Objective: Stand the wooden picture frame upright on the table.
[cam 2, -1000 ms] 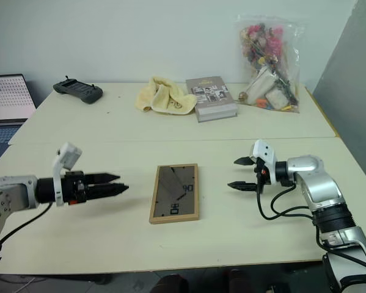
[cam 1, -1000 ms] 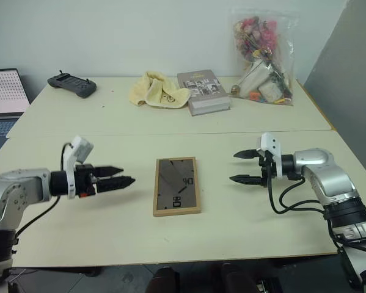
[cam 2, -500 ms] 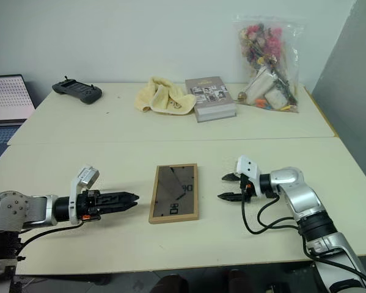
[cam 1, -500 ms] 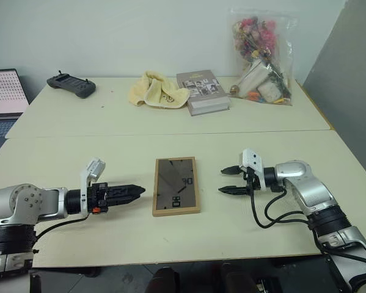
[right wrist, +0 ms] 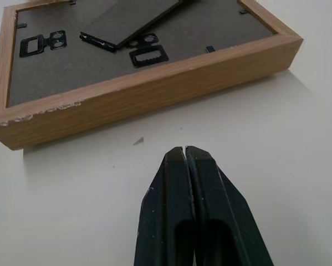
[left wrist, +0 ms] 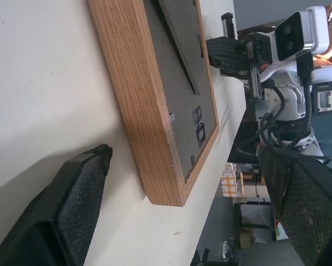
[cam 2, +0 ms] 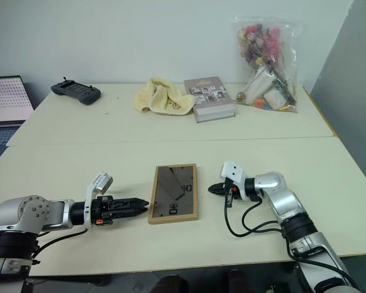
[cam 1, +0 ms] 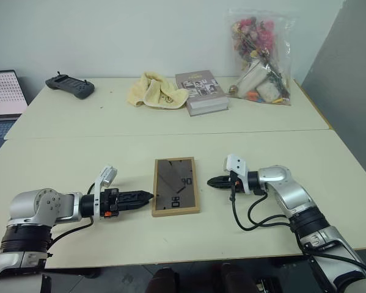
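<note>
The left pincer (cam 1: 147, 196) lies low over the counter (cam 1: 262, 143) with its fingers apart, tips just short of the near long edge of the wooden picture frame (cam 1: 176, 186). The right pincer (cam 1: 212, 182) has its fingers pressed together, empty, and points at the opposite long edge with a strip of bare counter between. The frame lies flat between the two, back panel up, stand folded against it.

This looks like the approach before lifting: neither pincer holds anything. The next move probably calls for one tip to get under or against an edge while the other braces the far side, so the frame tips up and does not slide.

Room is good. The grey book (cam 1: 200, 91), yellow cloth (cam 1: 154, 90) and bag of flowers (cam 1: 258, 58) lie well beyond both pincers, past the seam. The counter's near edge runs well behind both wrists.
</note>
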### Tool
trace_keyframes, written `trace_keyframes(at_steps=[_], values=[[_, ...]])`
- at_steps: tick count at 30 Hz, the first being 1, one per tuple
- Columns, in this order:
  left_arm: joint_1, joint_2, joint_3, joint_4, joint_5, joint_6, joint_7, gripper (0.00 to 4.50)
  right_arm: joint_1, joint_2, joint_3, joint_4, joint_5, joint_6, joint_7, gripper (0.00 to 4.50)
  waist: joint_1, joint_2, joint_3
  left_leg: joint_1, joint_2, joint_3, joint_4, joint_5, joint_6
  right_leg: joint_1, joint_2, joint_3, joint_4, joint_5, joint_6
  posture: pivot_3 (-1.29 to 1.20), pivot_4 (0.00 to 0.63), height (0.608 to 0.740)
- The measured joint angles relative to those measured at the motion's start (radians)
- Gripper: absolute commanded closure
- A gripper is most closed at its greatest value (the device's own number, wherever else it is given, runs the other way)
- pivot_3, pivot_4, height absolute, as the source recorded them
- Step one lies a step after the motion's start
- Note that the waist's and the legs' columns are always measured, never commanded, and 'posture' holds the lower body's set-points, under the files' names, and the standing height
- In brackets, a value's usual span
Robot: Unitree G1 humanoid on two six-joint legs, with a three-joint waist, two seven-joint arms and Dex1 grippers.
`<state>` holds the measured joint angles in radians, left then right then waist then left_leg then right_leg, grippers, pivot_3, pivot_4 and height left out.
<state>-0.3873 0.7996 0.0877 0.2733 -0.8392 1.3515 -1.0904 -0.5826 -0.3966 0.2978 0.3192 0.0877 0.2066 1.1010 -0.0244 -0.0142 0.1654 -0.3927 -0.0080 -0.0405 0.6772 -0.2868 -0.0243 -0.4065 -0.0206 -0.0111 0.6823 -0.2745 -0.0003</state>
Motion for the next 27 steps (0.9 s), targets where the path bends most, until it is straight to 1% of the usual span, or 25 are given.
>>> trace_keyframes(at_steps=[3,10,19,22,24,27], values=[[-0.019,-0.029,-0.014,0.019,0.01,-0.002,-0.004,0.0,0.0,0.032,0.018,-0.005,-0.012,0.0,-0.014,4.48,0.005,0.003,-0.002,0.001,-0.001,0.0,0.0,-0.001,0.002,0.001,-0.001,0.0,0.0,0.0,0.0,0.0,0.15,0.74],[-0.041,-0.1,-0.01,0.011,0.008,0.033,0.02,0.0,-0.005,0.108,0.043,-0.01,-0.028,0.007,-0.051,4.48,0.011,0.002,-0.002,0.001,-0.001,0.0,0.001,-0.001,0.002,0.001,-0.001,0.0,0.0,0.0,0.0,0.0,0.15,0.74],[-0.047,-0.111,-0.023,0.013,0.019,0.015,0.011,0.0,-0.009,0.114,0.058,-0.03,-0.031,0.005,-0.06,4.48,0.013,0.003,-0.003,0.001,-0.001,0.0,0.001,-0.001,0.002,0.001,-0.001,0.0,0.0,0.0,0.0,0.0,0.15,0.74],[-0.061,-0.116,-0.037,0.029,0.029,-0.01,0.007,0.48,-0.008,0.108,0.058,-0.03,-0.034,0.0,-0.063,4.5,0.019,0.003,-0.003,0.001,-0.001,0.0,0.001,-0.001,0.002,0.001,-0.001,0.0,0.0,0.0,0.0,0.0,0.15,0.74],[-0.074,-0.118,-0.045,0.06,0.038,-0.024,0.006,0.97,-0.006,0.105,0.058,-0.031,-0.035,-0.001,-0.069,4.5,0.021,0.003,-0.003,0.001,-0.001,0.0,0.001,-0.001,0.002,0.001,-0.001,0.0,0.0,0.0,0.0,0.0,0.15,0.74],[-0.094,-0.119,-0.053,0.093,0.054,-0.032,0.007,1.54,0.001,0.093,0.056,-0.039,-0.035,-0.001,-0.079,4.5,0.02,0.003,-0.003,0.001,-0.001,0.0,0.001,-0.001,0.002,0.001,-0.001,0.0,0.001,0.0,0.0,0.0,0.15,0.74]])
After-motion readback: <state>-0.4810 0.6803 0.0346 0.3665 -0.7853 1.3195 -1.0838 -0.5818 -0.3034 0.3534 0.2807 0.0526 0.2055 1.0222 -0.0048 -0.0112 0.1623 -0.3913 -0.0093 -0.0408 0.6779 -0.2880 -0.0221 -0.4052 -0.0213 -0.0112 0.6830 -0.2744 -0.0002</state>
